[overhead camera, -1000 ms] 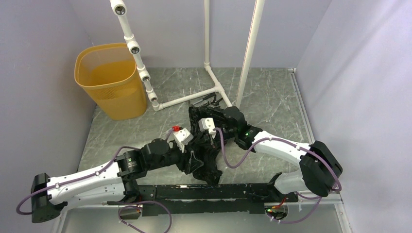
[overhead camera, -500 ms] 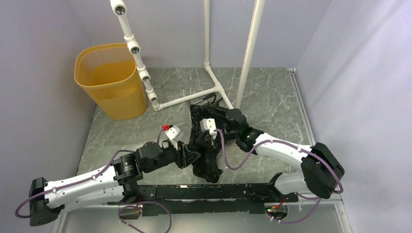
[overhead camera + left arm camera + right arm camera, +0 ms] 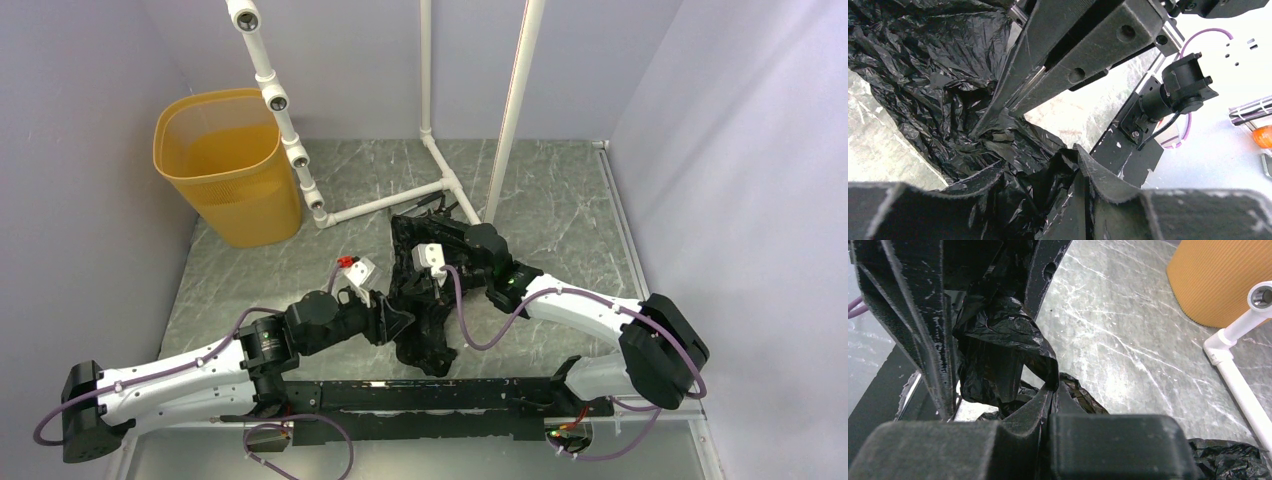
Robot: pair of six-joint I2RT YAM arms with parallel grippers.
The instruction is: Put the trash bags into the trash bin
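You are not getting any readable text, label, brand mark, number or sign in any of the three views.
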